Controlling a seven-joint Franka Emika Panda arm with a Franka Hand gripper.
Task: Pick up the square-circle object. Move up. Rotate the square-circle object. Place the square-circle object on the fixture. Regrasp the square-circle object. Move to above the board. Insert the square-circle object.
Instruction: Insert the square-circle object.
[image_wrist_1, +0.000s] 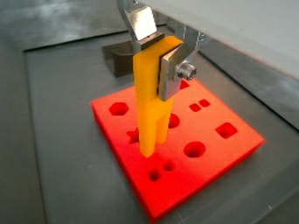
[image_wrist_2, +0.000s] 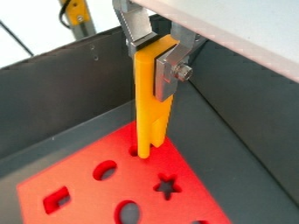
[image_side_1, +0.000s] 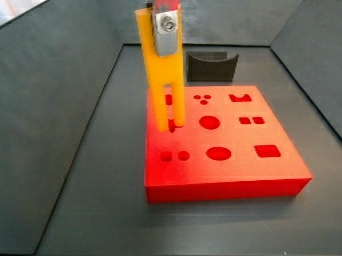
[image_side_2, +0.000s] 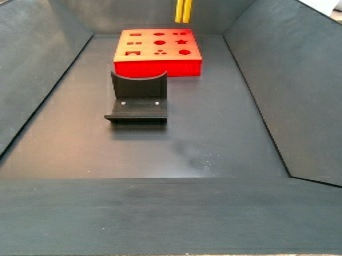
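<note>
My gripper is shut on the top of the square-circle object, a long yellow peg that hangs upright. In both wrist views its lower end is over the red board, close to the cut-outs; the other wrist view shows the peg over the board too. A side view shows the gripper holding the peg with its tip above the board's top face near the left edge. In the other side view only the peg's lower part shows above the board.
The dark fixture stands on the grey floor next to the board; it also shows in a side view and a wrist view. Sloped grey walls enclose the bin on all sides.
</note>
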